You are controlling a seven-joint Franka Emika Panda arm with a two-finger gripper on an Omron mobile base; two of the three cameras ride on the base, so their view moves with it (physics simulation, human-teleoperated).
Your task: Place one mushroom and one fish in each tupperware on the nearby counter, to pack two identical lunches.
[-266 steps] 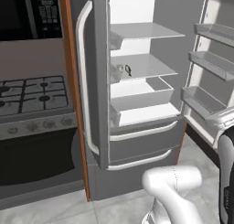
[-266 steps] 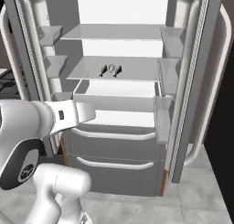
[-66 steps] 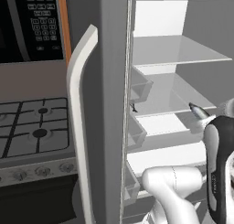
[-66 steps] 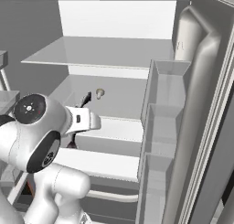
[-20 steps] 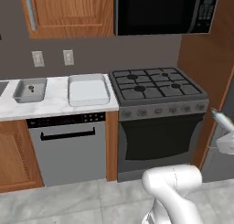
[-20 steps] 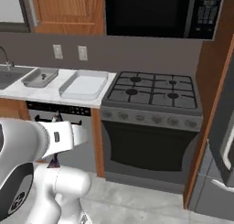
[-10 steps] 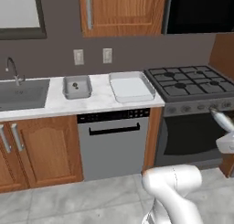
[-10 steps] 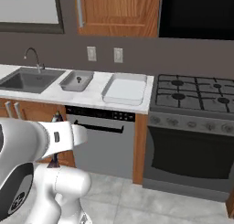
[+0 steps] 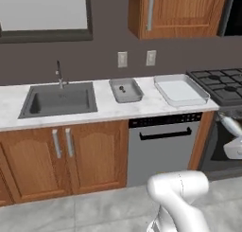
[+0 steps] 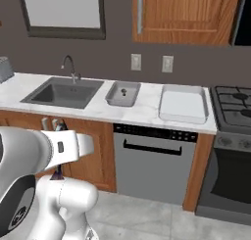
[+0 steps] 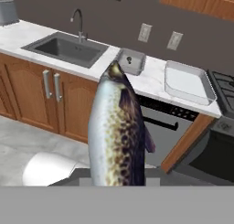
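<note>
A long speckled fish (image 11: 116, 131) stands upright in the hand view, with my gripper (image 11: 117, 181) shut on its lower end; the fingertips are hidden behind it. On the white marble counter (image 9: 104, 109) (image 10: 143, 112) sit both tupperware. The small dark tub (image 9: 125, 90) (image 10: 122, 94) (image 11: 131, 62) holds a small dark thing that looks like a mushroom (image 9: 122, 88) (image 10: 123, 91). To its right, the large pale tub (image 9: 179, 90) (image 10: 182, 103) (image 11: 187, 83) looks bare inside. Both tubs are well ahead of the gripper, across open floor.
A steel sink (image 9: 59, 99) (image 10: 63, 93) with a tap lies left of the tubs. The black gas stovetop (image 9: 222, 84) (image 10: 235, 104) is at the right. A dishwasher (image 9: 163, 146) and wooden cabinet doors (image 9: 61, 155) front the counter. A toaster (image 11: 7, 10) stands far left.
The whole picture has slid: the base has moved left along the kitchen, so the stove is now at the right edge and the sink has come into view. The fish stays in the gripper.
</note>
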